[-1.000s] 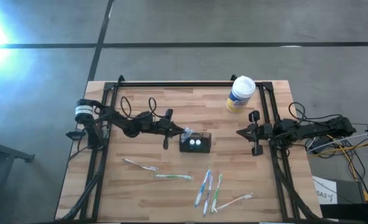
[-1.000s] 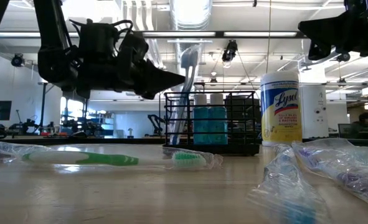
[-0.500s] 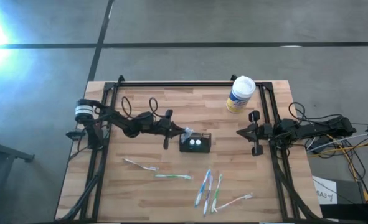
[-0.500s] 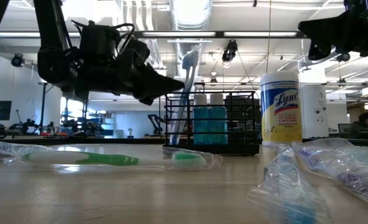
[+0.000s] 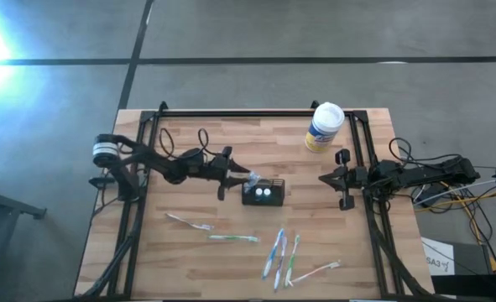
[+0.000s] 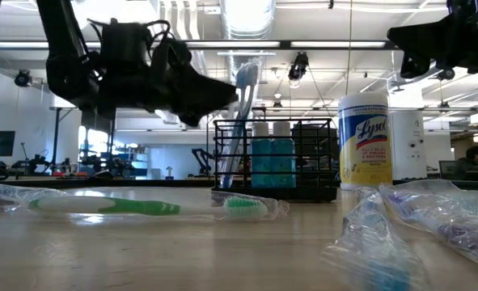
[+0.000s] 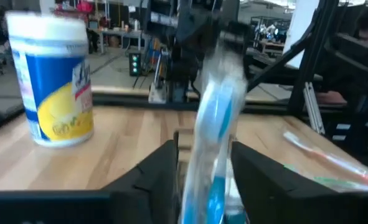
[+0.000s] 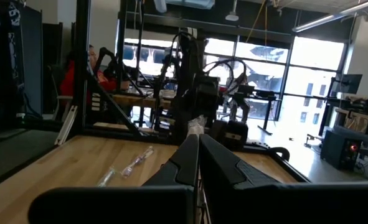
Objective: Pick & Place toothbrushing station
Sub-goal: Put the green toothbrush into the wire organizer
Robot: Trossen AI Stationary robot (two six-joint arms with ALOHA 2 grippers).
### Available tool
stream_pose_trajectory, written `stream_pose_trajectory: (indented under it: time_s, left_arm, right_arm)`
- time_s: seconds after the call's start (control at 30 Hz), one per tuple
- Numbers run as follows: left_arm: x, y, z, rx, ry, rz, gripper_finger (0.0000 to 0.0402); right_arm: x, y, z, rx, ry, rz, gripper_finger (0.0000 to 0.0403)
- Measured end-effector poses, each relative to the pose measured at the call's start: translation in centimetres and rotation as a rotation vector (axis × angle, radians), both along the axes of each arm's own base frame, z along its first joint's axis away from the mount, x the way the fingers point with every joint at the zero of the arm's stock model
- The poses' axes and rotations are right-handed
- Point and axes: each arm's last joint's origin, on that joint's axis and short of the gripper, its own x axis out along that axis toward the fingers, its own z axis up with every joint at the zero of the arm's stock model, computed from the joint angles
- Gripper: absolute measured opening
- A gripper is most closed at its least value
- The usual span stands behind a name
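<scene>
Nearest the low camera, wrapped toothbrushes [image 6: 141,207] lie on the table [image 5: 189,268] in front of the toothbrushing station [image 5: 263,192]. The left gripper [image 5: 235,174] sits just beside the station, fingers apart around a wrapped blue toothbrush [image 7: 216,118] standing in it. Well apart at the table's edge, the right gripper [image 5: 329,179] waits with fingers together; the white canister [image 5: 324,127] stands beyond.

The left arm reaches from the left edge of the desk [image 5: 189,260] toward its middle, stretched nearly flat and raised above the surface. The left gripper [image 5: 241,179] points to the right, and its two dark fingers [image 7: 152,171] stand apart with a gap between them. The right arm waits at the right edge of the desk. The right gripper [image 5: 330,178] points to the left, its fingers [image 8: 185,158] pressed together.
</scene>
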Motion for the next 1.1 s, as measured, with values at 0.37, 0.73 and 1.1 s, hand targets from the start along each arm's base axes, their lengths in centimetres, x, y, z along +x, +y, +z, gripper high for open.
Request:
stream_pose_trajectory:
  time_s: [0.37, 0.73, 1.1]
  left_arm:
    - [-4.3, -0.8, 5.9, 0.027, 0.11, 0.034, 0.0195]
    - [-7.3, -3.8, 7.3, 0.066, 0.229, 0.062, 0.0025]
    - [-5.2, -9.5, 7.8, 0.018, 0.645, 0.012, 0.001]
  right_arm:
    - [0.0, 0.0, -0.1, -0.001, 0.007, 0.0, 0.0008]
    - [0.1, 0.0, -0.2, 0.001, 0.018, 0.0, 0.0008]
    - [0.2, 0.0, -0.2, 0.006, 0.025, 0.001, 0.0008]
